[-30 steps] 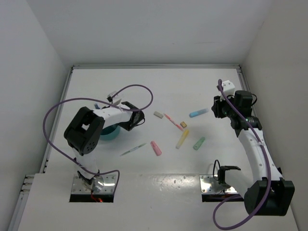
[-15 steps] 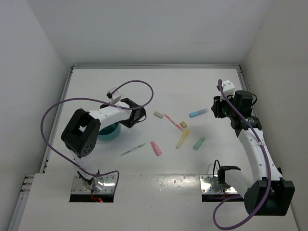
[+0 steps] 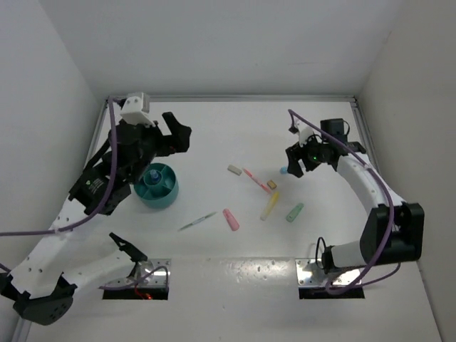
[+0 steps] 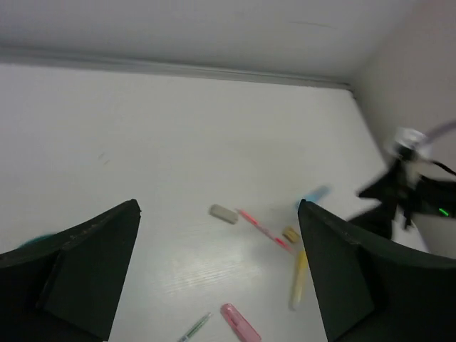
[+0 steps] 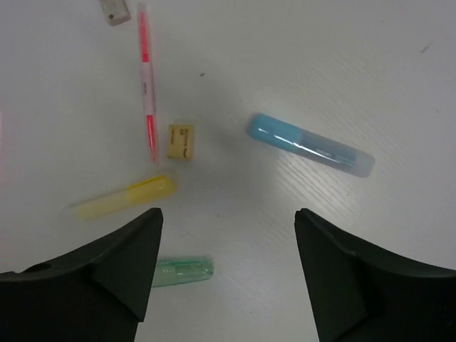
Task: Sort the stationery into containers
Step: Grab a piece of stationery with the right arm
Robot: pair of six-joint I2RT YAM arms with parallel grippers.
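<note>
- My left gripper [image 3: 176, 130] is wide open and holds nothing. It hangs up high, beyond the cup.
- The cup [image 3: 166, 197] is small, round and dark teal, with a darker inside. A blue thing [image 3: 152, 174] stands in it.
- My right gripper [image 5: 226, 221] is wide open too, with nothing in it.
- Just ahead of its fingers, a clear tube [image 5: 313, 146] with a blue cap lies flat on the white table [image 3: 214, 135].
- Near the tube lie a small tan eraser [image 5: 180, 142], a thin pink pen [image 5: 147, 85], a yellow marker [image 5: 125, 197] and a green marker [image 5: 182, 271].
- A grey eraser [image 3: 235, 169], a pink marker [image 3: 231, 219] and a thin green pen [image 3: 197, 221] lie closer to the cup.
</note>
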